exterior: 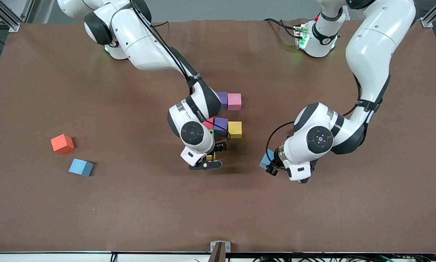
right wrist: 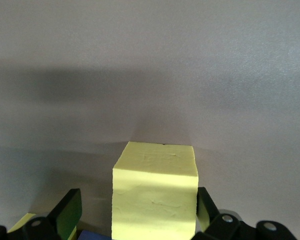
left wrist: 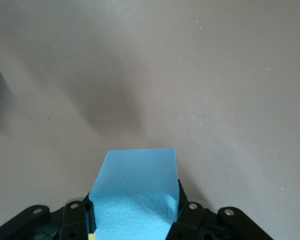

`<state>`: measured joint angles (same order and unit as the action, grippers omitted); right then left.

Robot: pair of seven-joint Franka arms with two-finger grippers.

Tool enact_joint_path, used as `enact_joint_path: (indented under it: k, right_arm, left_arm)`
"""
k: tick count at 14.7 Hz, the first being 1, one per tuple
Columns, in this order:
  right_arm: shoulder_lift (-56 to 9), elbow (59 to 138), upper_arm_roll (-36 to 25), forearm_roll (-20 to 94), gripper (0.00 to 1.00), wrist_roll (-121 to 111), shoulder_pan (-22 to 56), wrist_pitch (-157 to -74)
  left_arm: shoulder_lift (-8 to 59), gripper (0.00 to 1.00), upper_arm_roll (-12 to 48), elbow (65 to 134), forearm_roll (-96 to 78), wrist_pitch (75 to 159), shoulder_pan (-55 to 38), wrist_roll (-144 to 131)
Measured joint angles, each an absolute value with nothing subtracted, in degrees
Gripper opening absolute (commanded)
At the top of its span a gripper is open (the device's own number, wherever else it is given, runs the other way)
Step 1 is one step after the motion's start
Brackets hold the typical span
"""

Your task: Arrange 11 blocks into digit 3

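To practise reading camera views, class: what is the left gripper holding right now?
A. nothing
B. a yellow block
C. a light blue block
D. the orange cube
C: the left wrist view shows the left gripper shut on a light blue block; the front view shows that block's blue edge at this gripper.

Matt brown counter, cloth-like, faintly wrinkled. Glossy white plastic arm shells with black joints. Foam-like matt light blue block, finely pebbled on the near face, between black plastic fingers of the left end effector. Matt yellow block, slightly dimpled. Matt orange cube, smooth.
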<state>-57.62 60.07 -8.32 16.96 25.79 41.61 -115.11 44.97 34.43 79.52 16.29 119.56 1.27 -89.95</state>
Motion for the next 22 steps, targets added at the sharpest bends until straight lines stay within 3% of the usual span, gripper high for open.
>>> enact_joint_path:
  k: [8, 16, 22]
  right_arm:
    - [-57.55, 59.39, -8.83, 16.97, 1.00, 26.05, 41.49, -115.09]
    - [-50.55, 57.60, -12.74, 16.83, 1.00, 26.23, 37.17, -104.50]
    - [-42.11, 58.56, -19.91, 16.80, 1.00, 24.43, 28.47, -94.86]
  left_arm:
    - [45.72, 0.13, 34.32, 79.52, 16.28, 121.84, 0.93, -91.11]
    - [48.65, 0.13, 33.63, 79.69, 16.27, 130.51, -3.58, -106.72]
    - [50.59, 0.13, 23.93, 79.65, 16.27, 133.77, -15.73, -122.35]
